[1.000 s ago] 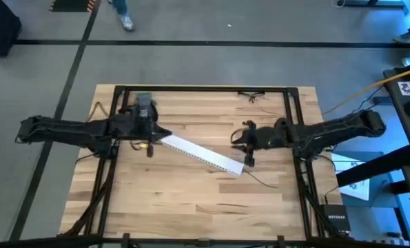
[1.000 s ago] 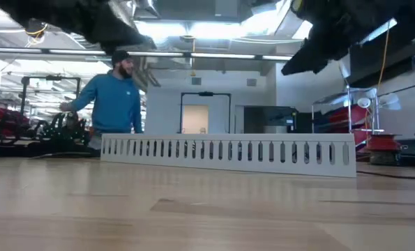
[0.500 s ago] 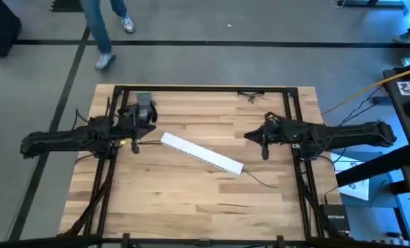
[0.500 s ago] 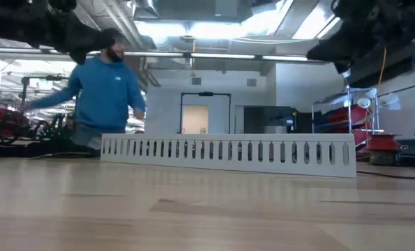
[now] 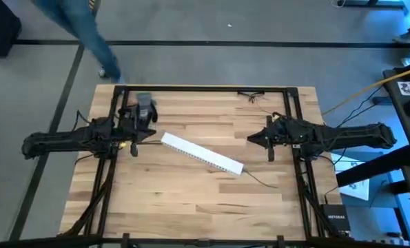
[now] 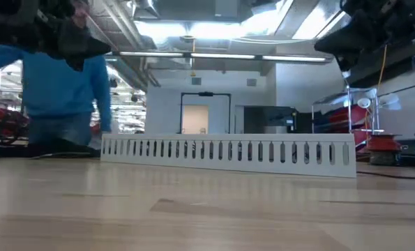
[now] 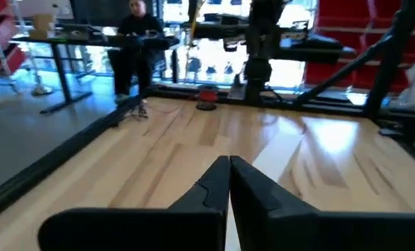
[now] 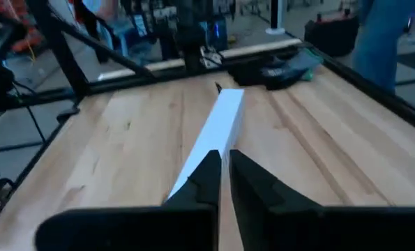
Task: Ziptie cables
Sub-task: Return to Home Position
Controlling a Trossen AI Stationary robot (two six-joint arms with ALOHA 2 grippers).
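A long white slotted strip (image 5: 202, 153) lies flat on the wooden table, slanting from centre-left toward the near right; it also shows in the low view (image 6: 228, 153) and the right wrist view (image 8: 217, 129). A thin dark cable strand (image 5: 261, 181) lies on the table off the strip's right end. More thin dark wire (image 5: 250, 95) sits at the far edge. My left gripper (image 5: 152, 132) hovers shut above the table, left of the strip's left end. My right gripper (image 5: 251, 138) hovers shut, to the right of the strip. Both hold nothing.
A grey object (image 5: 144, 105) lies at the far left of the table. A black frame (image 5: 205, 89) runs round the tabletop. A person in blue (image 6: 57, 97) walks past the table's far left corner. Bare wood (image 5: 191, 200) spreads along the near side.
Both grippers have drawn away from the strip's ends: the left toward the table's left edge, the right toward the right edge and the far side. The strip has stayed where it was. The person has walked leftward behind the table.
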